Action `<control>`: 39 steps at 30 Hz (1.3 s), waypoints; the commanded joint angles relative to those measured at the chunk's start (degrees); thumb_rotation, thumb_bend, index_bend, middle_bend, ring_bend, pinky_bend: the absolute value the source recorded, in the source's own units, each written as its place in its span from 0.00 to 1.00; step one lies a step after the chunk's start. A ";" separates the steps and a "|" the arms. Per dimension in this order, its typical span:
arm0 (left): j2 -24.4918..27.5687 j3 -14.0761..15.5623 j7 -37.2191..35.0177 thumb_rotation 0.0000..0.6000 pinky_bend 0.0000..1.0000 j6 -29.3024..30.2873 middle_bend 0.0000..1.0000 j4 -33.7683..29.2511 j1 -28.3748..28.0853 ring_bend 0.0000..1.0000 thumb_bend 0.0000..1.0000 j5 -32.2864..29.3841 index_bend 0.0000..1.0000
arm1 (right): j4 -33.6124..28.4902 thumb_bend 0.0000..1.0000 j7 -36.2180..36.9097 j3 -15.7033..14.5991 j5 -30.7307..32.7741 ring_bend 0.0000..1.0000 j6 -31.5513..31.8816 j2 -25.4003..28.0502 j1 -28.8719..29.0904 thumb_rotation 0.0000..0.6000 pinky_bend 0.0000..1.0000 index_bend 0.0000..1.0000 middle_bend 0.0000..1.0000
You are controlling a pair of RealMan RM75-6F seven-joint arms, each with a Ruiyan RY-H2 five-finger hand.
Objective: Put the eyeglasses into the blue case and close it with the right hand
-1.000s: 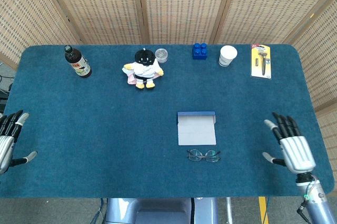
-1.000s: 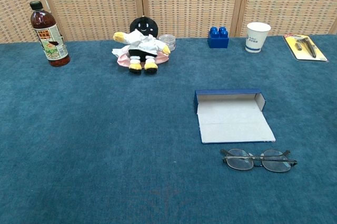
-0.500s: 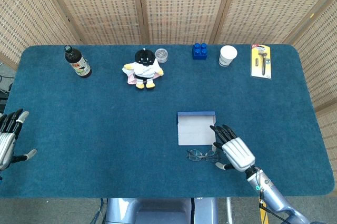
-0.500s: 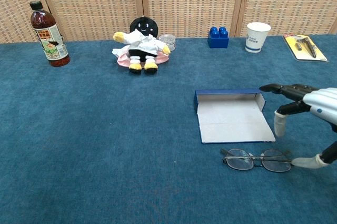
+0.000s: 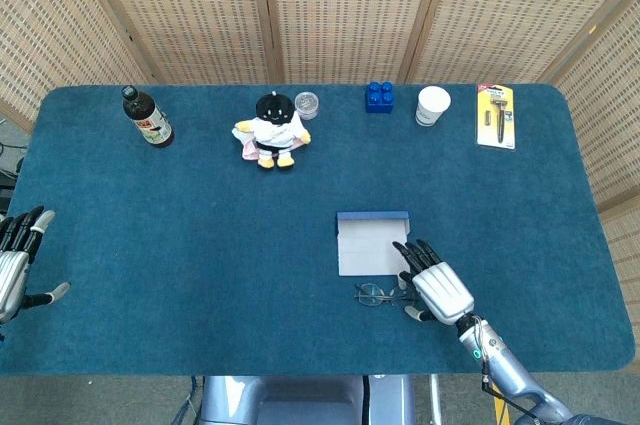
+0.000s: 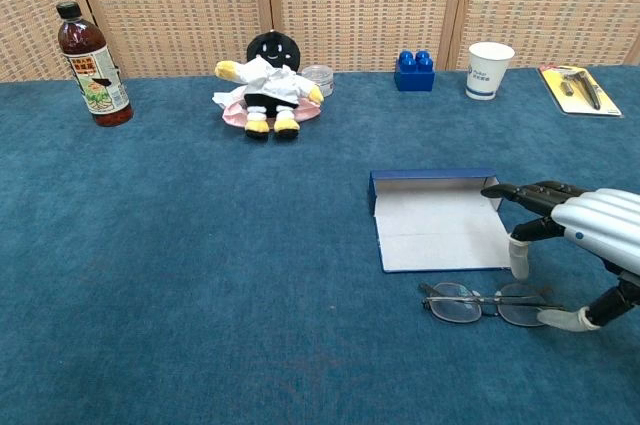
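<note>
The eyeglasses (image 5: 378, 294) (image 6: 478, 303) lie folded on the blue tablecloth, just in front of the open blue case (image 5: 373, 241) (image 6: 440, 226), whose pale inside faces up. My right hand (image 5: 437, 288) (image 6: 580, 237) hovers over the right end of the glasses with its fingers spread and nothing in it. Its thumb (image 6: 566, 319) reaches down beside the right lens, and whether it touches the frame is unclear. My left hand (image 5: 14, 263) hovers open above the table's far left edge, seen only in the head view.
Along the back edge stand a brown bottle (image 5: 147, 118), a plush doll (image 5: 269, 132) with a small jar (image 5: 307, 104) behind it, a blue block (image 5: 379, 96), a paper cup (image 5: 432, 105) and a carded tool pack (image 5: 496, 116).
My right hand has swept in from the table's right edge to above the right end of the glasses, then eased slightly further left. The left hand has stayed put.
</note>
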 commanded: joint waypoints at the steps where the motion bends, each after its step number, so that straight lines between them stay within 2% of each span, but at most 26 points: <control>1: -0.03 -0.03 0.08 1.00 0.00 -0.01 0.00 0.00 0.00 0.00 0.00 -0.08 0.00 | -0.19 0.31 -0.71 -0.16 0.24 0.00 -0.40 -0.32 0.11 1.00 0.00 0.47 0.00; 12: 0.01 -0.10 -0.06 1.00 0.00 -0.22 0.00 0.06 -0.06 0.00 0.00 -0.28 0.00 | 0.03 0.31 -2.69 0.05 1.42 0.00 -1.69 -1.62 0.60 1.00 0.00 0.49 0.00; 26: 0.09 -0.10 -0.22 1.00 0.00 -0.30 0.00 0.06 -0.08 0.00 0.00 -0.28 0.00 | 0.49 0.44 -3.49 0.04 1.62 0.00 -1.96 -2.66 1.00 1.00 0.00 0.55 0.00; 39: 0.22 -0.13 -0.51 1.00 0.00 -0.26 0.00 0.09 -0.03 0.00 0.00 -0.28 0.00 | 0.06 0.44 -4.58 0.17 0.79 0.00 -0.32 -3.18 1.06 1.00 0.00 0.60 0.00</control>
